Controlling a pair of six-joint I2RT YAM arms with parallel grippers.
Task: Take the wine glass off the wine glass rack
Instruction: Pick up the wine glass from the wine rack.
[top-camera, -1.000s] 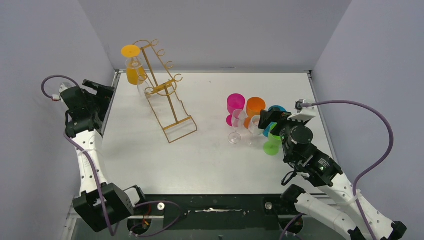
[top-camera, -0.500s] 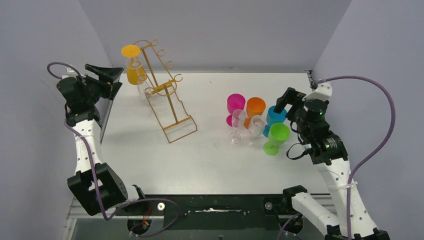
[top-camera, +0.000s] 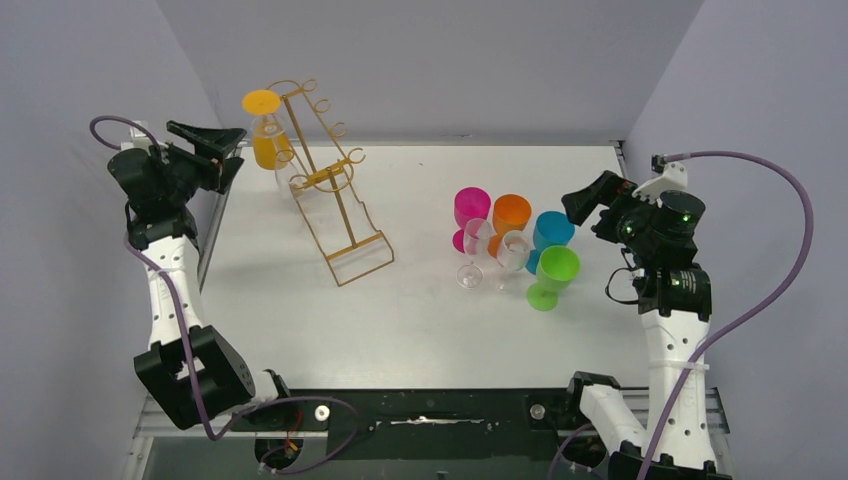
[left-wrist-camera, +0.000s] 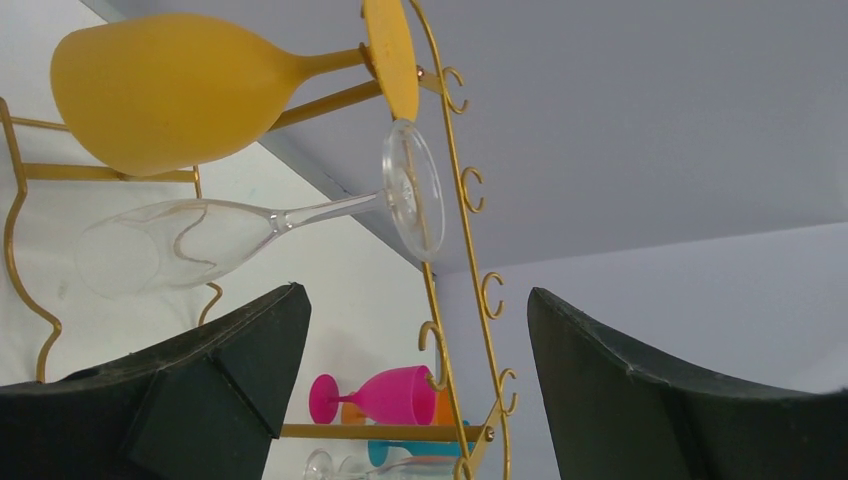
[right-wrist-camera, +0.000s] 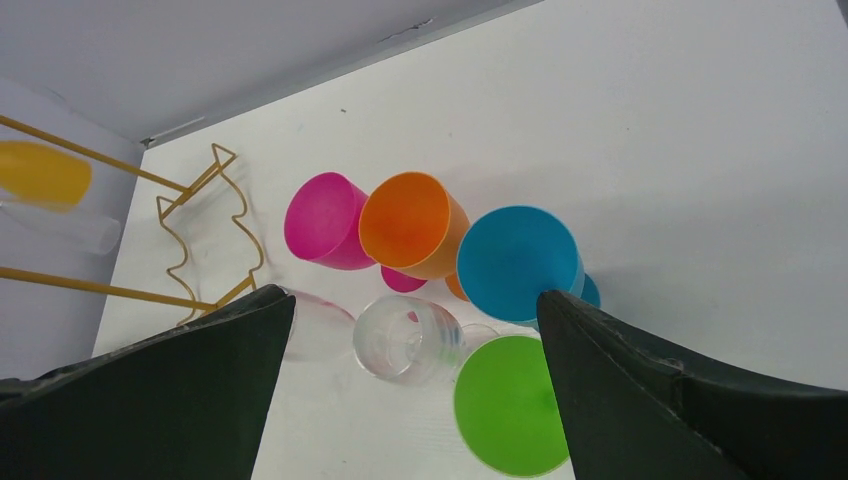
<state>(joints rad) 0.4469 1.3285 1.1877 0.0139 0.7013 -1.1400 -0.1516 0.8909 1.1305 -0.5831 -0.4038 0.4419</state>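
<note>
Grey wall (left-wrist-camera: 650, 120), clear glass (left-wrist-camera: 200, 240) hanging (wrist view)

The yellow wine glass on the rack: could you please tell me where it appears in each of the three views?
Top external: upper left, the yellow wine glass hangs bowl-down from the wine glass rack.
Left wrist: top left, the glass shown sideways.
Right wrist: far left edge, blurred.
Shared landmark: the gold wire rack, seen in all three.

wine glass rack (top-camera: 325, 178): gold | yellow glass (left-wrist-camera: 160, 95) | clear glass (left-wrist-camera: 180, 245) (colourless) | table (top-camera: 400, 320): white
</note>
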